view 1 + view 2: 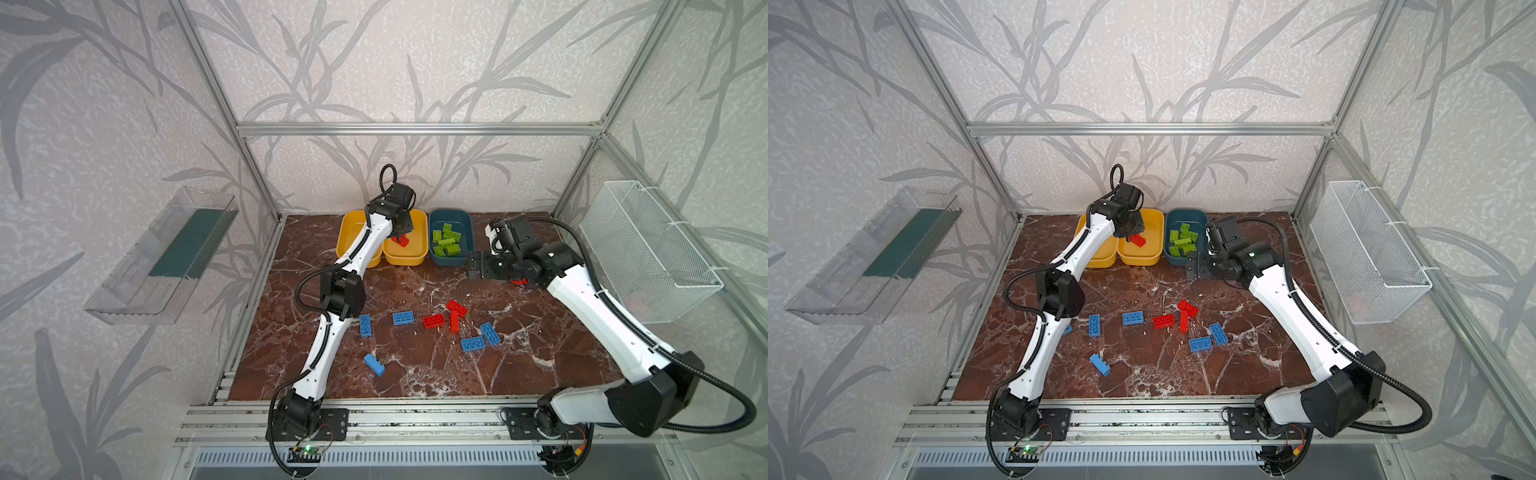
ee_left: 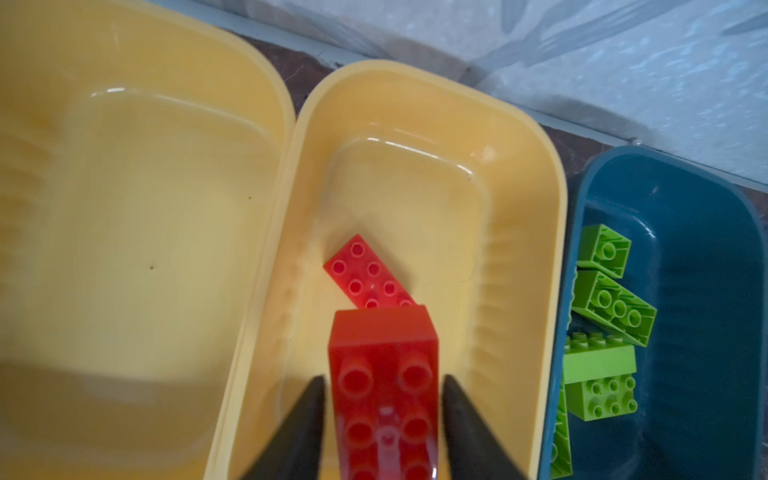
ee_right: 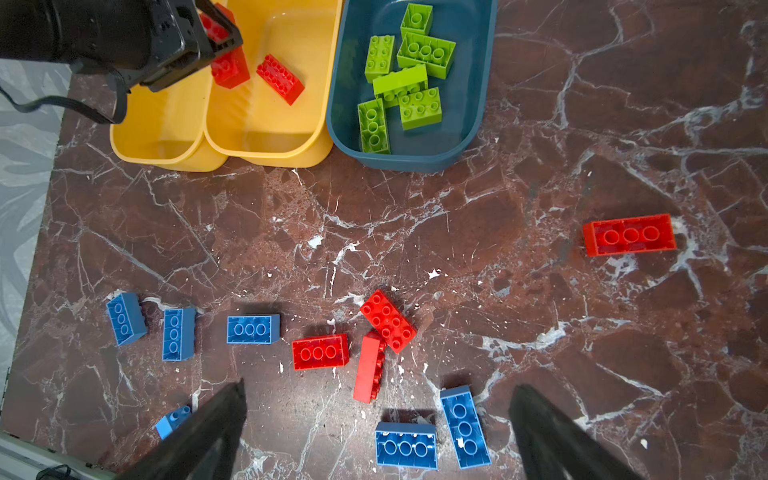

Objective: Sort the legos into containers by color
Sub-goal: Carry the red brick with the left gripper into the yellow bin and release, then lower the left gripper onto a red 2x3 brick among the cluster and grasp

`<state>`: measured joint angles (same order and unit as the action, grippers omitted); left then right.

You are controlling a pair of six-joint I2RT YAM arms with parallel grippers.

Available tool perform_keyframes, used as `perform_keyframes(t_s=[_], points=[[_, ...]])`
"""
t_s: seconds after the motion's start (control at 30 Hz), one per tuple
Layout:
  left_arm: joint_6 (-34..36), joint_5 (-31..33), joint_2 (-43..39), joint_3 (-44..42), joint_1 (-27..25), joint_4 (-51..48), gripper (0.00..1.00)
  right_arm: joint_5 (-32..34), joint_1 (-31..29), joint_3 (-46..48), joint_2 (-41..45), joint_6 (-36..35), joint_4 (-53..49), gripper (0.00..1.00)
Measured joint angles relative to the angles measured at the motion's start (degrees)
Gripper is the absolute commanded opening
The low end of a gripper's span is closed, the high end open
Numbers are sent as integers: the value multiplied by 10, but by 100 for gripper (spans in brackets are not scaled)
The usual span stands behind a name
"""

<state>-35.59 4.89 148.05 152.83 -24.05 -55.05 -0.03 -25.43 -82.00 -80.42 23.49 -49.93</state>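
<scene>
Red lego [image 2: 384, 415] clear of left tool [image 2: 383, 376]: all four views.

You are working in a robot lab cell, not a home: bare aluminium framing [image 1: 415, 128] boxes in the space, and leaf-print panels [image 1: 415, 62] fill it beyond the left tool [image 2: 382, 380]. Both arms are bolted to a slotted rail [image 1: 415, 419] along the table [image 1: 415, 374] edge behind both tools, where wiring and a lit circuit board [image 1: 306, 449] sit exposed. A wire basket [image 1: 648, 257] is strapped to the frame outboard of the right tool [image 3: 378, 388]
</scene>
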Motion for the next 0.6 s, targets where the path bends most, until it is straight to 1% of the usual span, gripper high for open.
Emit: perform_keyframes(t_s=[0.07,0.13,0.37,0.43,0.5,0.6], points=[[-3,-8,0,0,2,9,81,0,1,-4,-8,-2,0,99],[-5,-14,0,0,5,13,87,0,2,-5,-11,-5,0,99],[-10,-55,-6,-9,5,17,88,0,3,-2,-4,-9,-1,99],[-10,-63,-22,-38,2,18,87,0,3,12,14,-9,-1,99],[-7,-64,-49,-85,-2,19,86,0,3,33,40,-8,-2,99],[18,-58,-110,-186,-21,24,85,-1,3,73,91,-6,-6,99]])
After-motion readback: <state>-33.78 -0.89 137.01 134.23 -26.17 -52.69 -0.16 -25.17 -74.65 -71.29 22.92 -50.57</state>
